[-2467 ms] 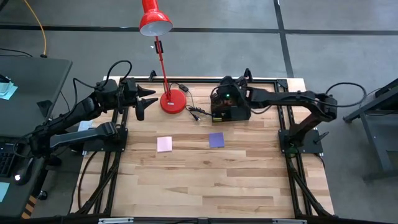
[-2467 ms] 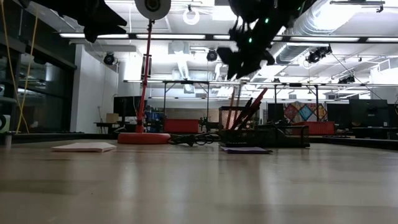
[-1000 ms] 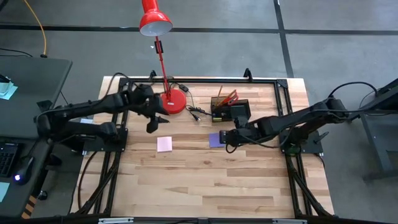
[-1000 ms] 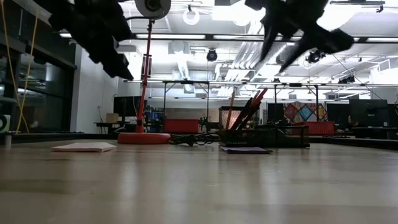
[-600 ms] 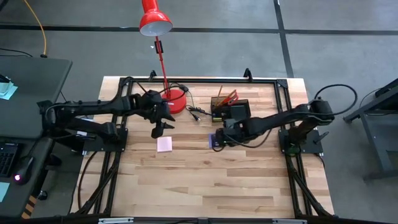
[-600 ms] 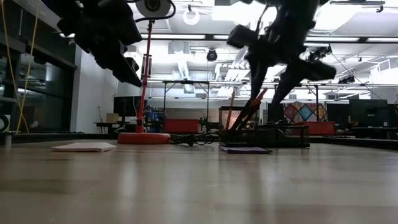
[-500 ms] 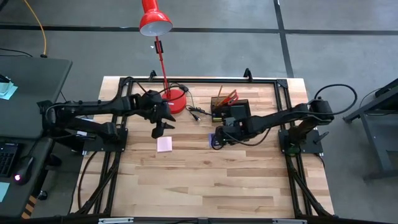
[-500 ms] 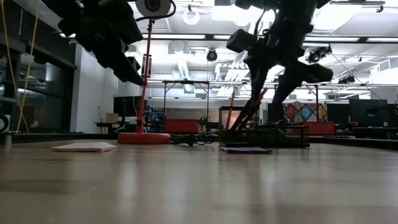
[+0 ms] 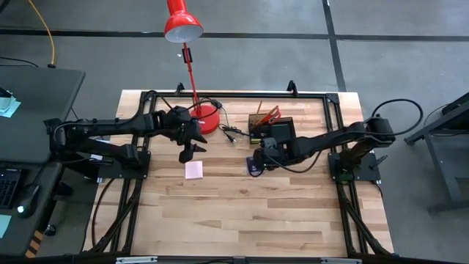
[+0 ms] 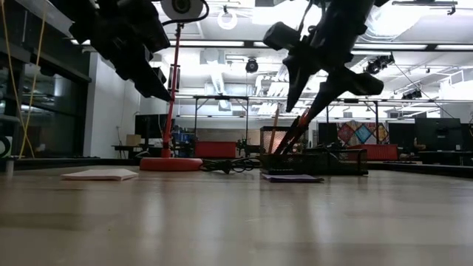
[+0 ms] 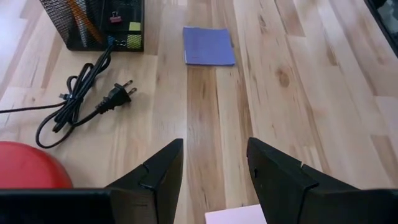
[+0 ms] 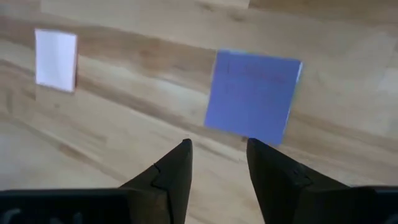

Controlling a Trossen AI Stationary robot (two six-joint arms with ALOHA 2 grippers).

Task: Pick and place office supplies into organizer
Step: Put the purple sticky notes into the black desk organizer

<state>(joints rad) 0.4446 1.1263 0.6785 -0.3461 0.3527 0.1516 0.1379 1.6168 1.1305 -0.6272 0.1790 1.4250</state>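
Both pincers gaping, empty: left [image 9: 192, 149], right [image 9: 254, 166] above tabletop.

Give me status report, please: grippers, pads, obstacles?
Left gripper open above pink pad. Right gripper open over purple pad. Both pads flat, path clear.

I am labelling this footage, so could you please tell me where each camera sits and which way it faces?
High: overhead, straight down on table and both arms.
Low: table height, level toward the room; arms overhead.
Left wrist: past the left pincer toward the purple pad.
Right wrist: past the right pincer, down at that pad.
Shared: the purple pad.
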